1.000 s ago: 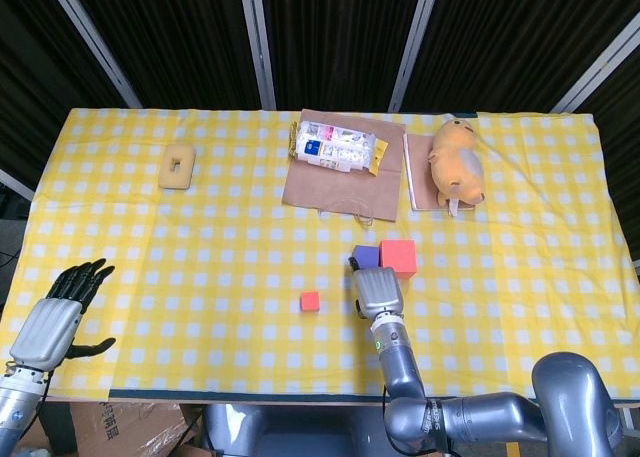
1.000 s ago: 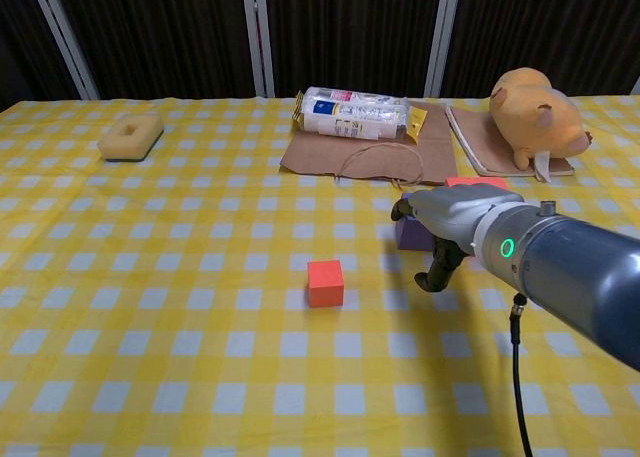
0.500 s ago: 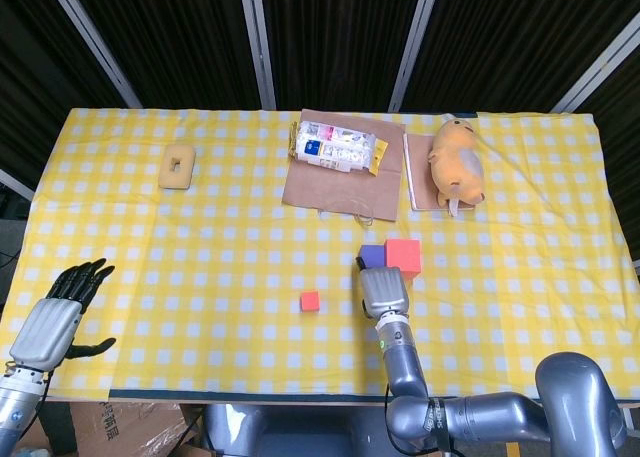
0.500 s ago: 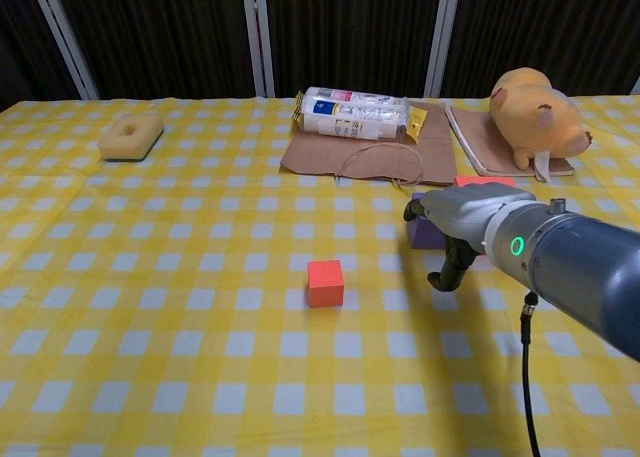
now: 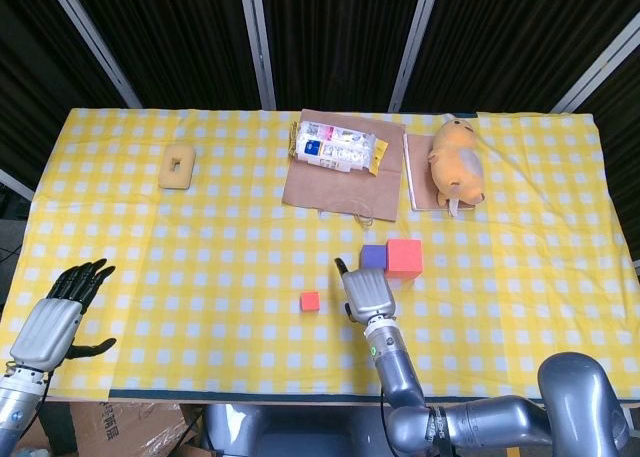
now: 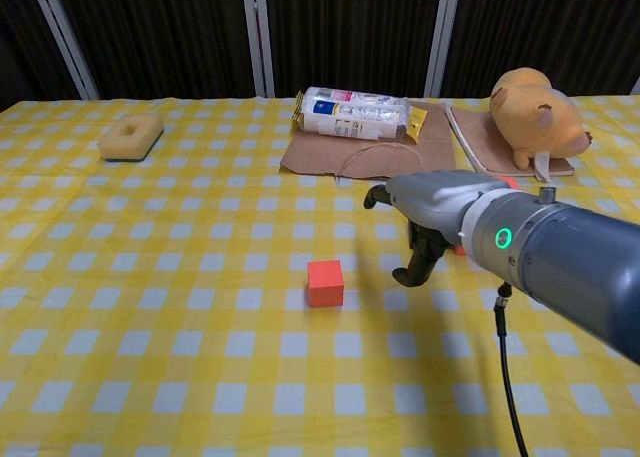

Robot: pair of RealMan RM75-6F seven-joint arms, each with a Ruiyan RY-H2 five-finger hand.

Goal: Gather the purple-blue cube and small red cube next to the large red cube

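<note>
Right hand (image 5: 366,293) empty, fingers apart, between small red cube (image 5: 310,301) and purple-blue cube (image 5: 373,256); left hand (image 5: 58,317) released, near-left.

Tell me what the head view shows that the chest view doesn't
Only the head view shows the left hand at the table's near-left corner and the purple-blue cube touching the large red cube. Only the chest view shows the right hand from the side, hiding those cubes. Both share the small red cube, sponge, plush toy and paper bag.
</note>
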